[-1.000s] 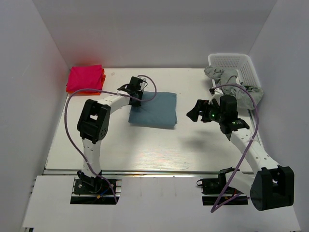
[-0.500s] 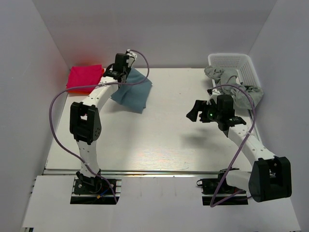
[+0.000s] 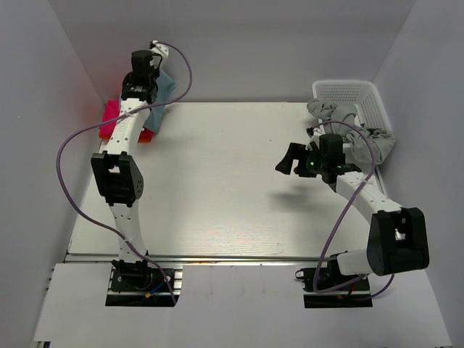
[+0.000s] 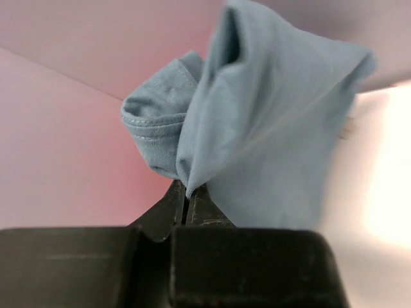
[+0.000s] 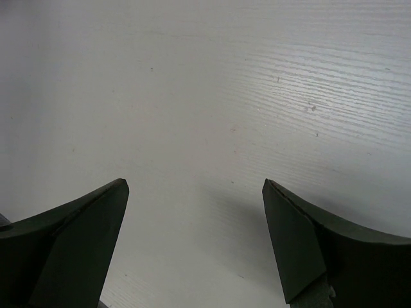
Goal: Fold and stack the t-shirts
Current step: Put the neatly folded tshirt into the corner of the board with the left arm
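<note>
Your left gripper (image 4: 187, 194) pinches the teal-blue t-shirt (image 4: 270, 128), which hangs from the jaws. The pink t-shirt (image 3: 107, 119) lies under them, so stacking is not yet done. Your right gripper (image 5: 196, 218) holds its jaws wide apart and empty; the grey t-shirts (image 3: 333, 112) behind it look unfolded.

We look down on a white table (image 3: 232, 203) with a faint wood grain, boxed in by plain pale walls (image 3: 239, 43) at the back and on both sides. A white plastic lattice basket (image 3: 346, 90) sits at the table's far right corner, close against the right wall. A silver metal rail (image 3: 239, 257) runs along the near edge. Close up, fine lines and tiny specks mark the tabletop.
</note>
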Controlling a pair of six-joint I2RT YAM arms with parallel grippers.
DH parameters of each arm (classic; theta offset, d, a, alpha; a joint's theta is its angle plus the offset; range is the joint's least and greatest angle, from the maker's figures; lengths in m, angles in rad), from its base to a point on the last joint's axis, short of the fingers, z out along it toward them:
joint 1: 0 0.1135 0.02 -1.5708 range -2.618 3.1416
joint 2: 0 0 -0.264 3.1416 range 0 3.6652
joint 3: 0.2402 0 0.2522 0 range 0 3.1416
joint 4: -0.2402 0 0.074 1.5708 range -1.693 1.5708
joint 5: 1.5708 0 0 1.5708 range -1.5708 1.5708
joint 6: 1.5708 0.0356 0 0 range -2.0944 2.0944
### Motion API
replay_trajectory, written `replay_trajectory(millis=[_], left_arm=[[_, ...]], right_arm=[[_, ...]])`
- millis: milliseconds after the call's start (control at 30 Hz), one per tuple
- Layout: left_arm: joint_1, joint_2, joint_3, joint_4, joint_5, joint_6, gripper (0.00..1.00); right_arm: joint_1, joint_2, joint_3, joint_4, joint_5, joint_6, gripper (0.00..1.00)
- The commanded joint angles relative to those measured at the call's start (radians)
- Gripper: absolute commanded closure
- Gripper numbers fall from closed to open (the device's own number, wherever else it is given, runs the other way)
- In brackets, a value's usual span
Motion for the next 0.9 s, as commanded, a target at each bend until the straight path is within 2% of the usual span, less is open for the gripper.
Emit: replay_trajectory(millis=[0,167,367,433,500,600,867], left_arm=[[0.073,0.031,0.061,0.065,0.01,0.039,1.0],[0.145,0.081,0.098,0.129,0.033,0.005,1.0],[0.217,0.137,0.083,0.24,0.008,0.016,1.0],[0.24,0.183,0.082,0.315,-0.051,0.016,1.0],[0.257,0.197,0.116,0.31,-0.03,-0.007,1.0],[0.266,0.208,0.076,0.353,-0.013,-0.018,1.0],[0.266,0.228,-0.077,0.64,-0.088,0.085,1.0]], right_arm=[[-0.001,0.02,0.063,0.056,-0.04,0.027,0.09],[0.0,0.057,0.091,0.061,-0.059,0.046,0.09],[0.005,0.073,0.114,0.073,-0.08,0.069,0.09],[0.004,0.079,0.122,0.069,-0.082,0.078,0.09],[0.007,0.082,0.122,0.072,-0.086,0.082,0.09],[0.005,0.092,0.13,0.069,-0.089,0.095,0.09],[0.008,0.142,0.157,0.072,-0.096,0.116,0.09]])
